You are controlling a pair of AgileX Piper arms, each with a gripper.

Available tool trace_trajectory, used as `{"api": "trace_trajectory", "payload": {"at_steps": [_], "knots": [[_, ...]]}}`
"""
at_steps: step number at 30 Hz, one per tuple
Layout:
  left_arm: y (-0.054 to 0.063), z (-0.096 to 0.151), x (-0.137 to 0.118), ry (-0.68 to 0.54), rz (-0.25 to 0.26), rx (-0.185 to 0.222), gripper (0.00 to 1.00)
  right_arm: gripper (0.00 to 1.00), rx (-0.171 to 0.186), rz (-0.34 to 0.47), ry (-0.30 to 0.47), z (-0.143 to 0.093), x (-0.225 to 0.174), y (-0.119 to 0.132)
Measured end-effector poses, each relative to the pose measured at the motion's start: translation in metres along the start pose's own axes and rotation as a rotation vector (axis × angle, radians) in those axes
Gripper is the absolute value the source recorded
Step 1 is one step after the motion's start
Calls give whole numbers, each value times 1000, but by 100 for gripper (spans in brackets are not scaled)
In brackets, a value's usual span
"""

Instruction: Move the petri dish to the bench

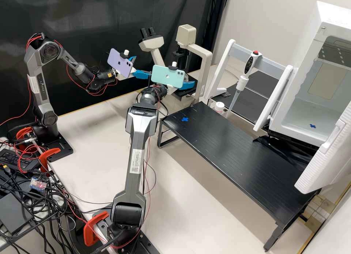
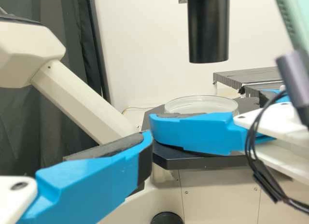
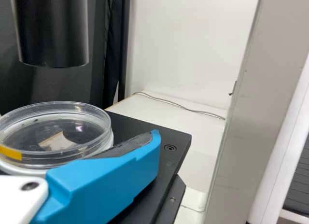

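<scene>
Over the microscope stage (image 3: 177,138), the right claw (image 2: 205,109) is gaping open around the petri dish (image 3: 77,132), probably light, brittle, wanting gentle sidewall pressure!

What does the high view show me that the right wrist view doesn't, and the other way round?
High view: two phones, purple and mint, a pipette with a red button, and an open white cabinet.

Right wrist view: the clear petri dish on a black stage, with a yellow mark on its side.

Both: parts of the microscope and the black curtain.
</scene>
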Motion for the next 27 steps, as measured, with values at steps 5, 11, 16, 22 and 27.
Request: {"api": "trace_trajectory", "payload": {"at_steps": [5, 11, 16, 22, 27], "knots": [[0, 0, 0, 0, 0, 0, 100, 0, -3, -10, -5, 3, 2, -3], [0, 0, 0, 0, 0, 0, 100, 0, -1, -13, -5, 5, 4, -3], [0, 0, 0, 0, 0, 0, 100, 0, -3, -9, -5, 5, 5, -1], [0, 0, 0, 0, 0, 0, 100, 0, -15, -26, 3, 5, 5, -2], [0, 0, 0, 0, 0, 0, 100, 0, -14, -44, 8, 6, 6, -2]]}}
